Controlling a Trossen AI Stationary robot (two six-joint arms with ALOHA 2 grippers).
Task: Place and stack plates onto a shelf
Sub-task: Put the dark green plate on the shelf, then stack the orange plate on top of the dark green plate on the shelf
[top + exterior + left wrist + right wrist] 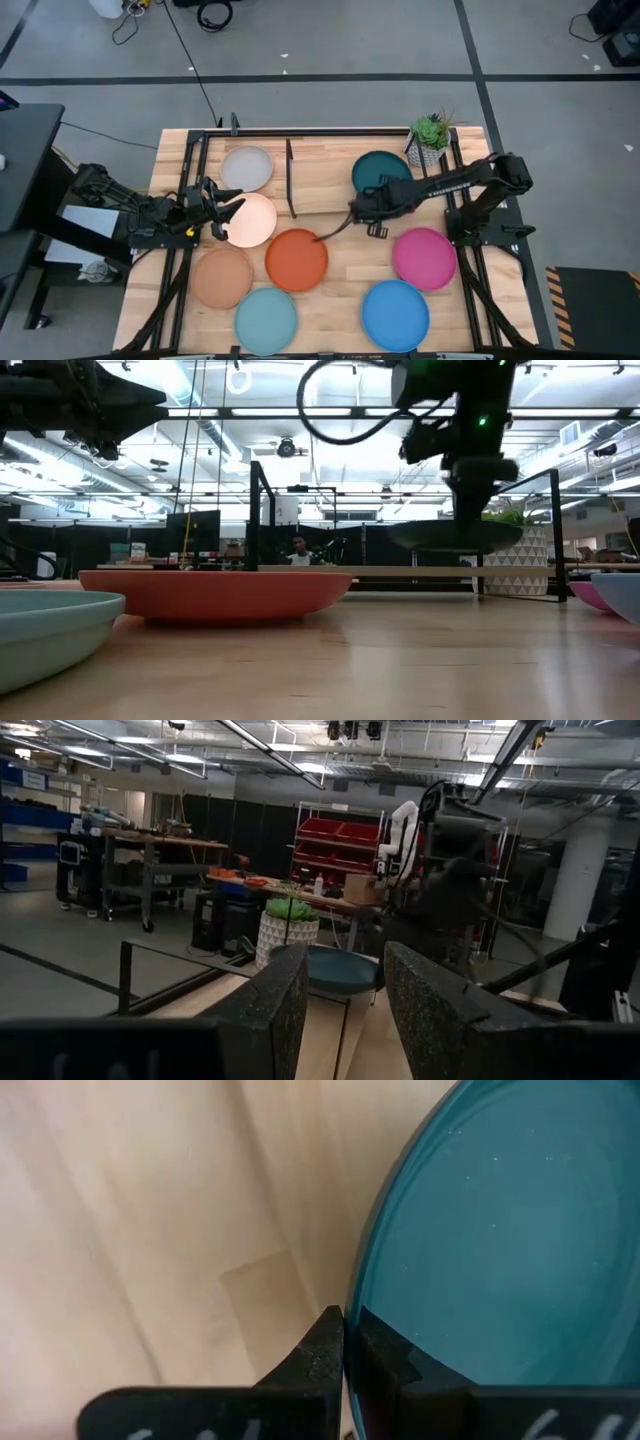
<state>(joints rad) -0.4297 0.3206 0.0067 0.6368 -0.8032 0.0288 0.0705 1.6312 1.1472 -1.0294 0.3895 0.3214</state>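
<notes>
The dark teal plate (pixel 382 170) hangs level just above the shelf (pixel 325 170), near the potted plant; my right gripper (pixel 358 208) is shut on its rim. In the low view the teal plate (pixel 455 537) floats over the shelf board (pixel 400 571). My left gripper (pixel 225 215) is open and raised above the pale peach plate (pixel 252 222), touching nothing. The grey-white plate (pixel 246 167) lies flat on the table left of the shelf's black rod end. The orange (pixel 297 260), tan (pixel 222 277), light blue (pixel 266 320), bright blue (pixel 395 313) and magenta (pixel 424 258) plates lie flat on the table. My right gripper pinches the dark teal plate's rim (pixel 354 1312) on the side toward the table's front, one finger (pixel 388 1352) inside the plate and one finger (pixel 322 1348) outside. The fingers come from above, pointing down. The plate stays level, lifted clear of the shelf board.
A small potted plant (pixel 430 135) stands at the shelf's far right corner. Black frame rails run along both table sides (pixel 185 190). Bare wood shows on the shelf left of the teal plate. In the low view the orange plate (pixel 215 592) sits in front.
</notes>
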